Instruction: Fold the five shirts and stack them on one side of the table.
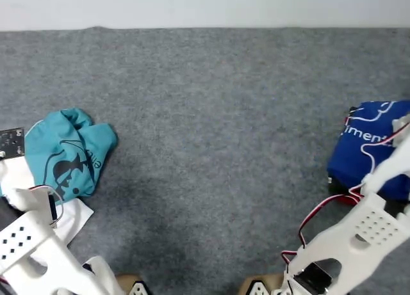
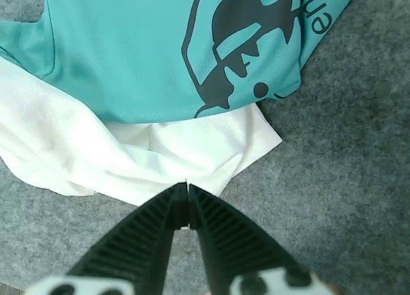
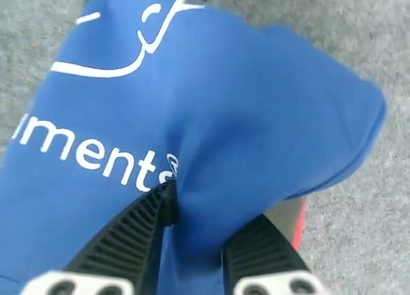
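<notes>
Well — blue shirt (image 3: 224, 116) in right tool (image 3: 204, 219)

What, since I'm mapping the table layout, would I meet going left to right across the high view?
teal shirt → bare grey mat → blue shirt. The white shirt lies partly under the teal one, so it is left out.

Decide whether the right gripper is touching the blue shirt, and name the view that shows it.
Touching. The right wrist view shows the right gripper closed on a fold of the blue shirt, with cloth pinched between its fingers.
</notes>
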Controlling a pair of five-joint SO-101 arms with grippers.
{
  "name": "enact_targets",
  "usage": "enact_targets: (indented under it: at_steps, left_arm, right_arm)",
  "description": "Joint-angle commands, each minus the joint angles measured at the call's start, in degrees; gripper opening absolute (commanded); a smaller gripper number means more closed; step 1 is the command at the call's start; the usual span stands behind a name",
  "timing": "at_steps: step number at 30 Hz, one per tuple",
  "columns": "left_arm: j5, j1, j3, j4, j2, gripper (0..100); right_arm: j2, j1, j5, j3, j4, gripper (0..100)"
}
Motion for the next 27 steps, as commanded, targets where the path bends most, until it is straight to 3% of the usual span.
enact_targets:
  at_steps: [1,12,14,20,27]
  left_arm:
    - [-0.70,0.26,-0.22,-0.97,-0.88,1]
    - [-2.99,0.26,-0.22,-0.97,-0.79,1]
    - [-2.99,0.26,-0.22,-0.97,-0.88,1]
    - [-2.99,0.26,-0.22,-0.79,-0.88,1]
    - [-2.99,0.26,-0.13,-0.79,-0.88,1]
  right_arm:
    - [-0.84,2.51,2.29,-0.35,-0.84,0.9]
    - [-0.66,3.38,4.92,-0.44,-6.73,1.6]
    - [-0.57,3.38,4.92,-0.35,-7.69,5.6]
    - [-1.27,4.79,1.76,-0.44,-7.43,33.0]
    - [-4.44,3.30,0.18,-0.44,-3.47,34.9]
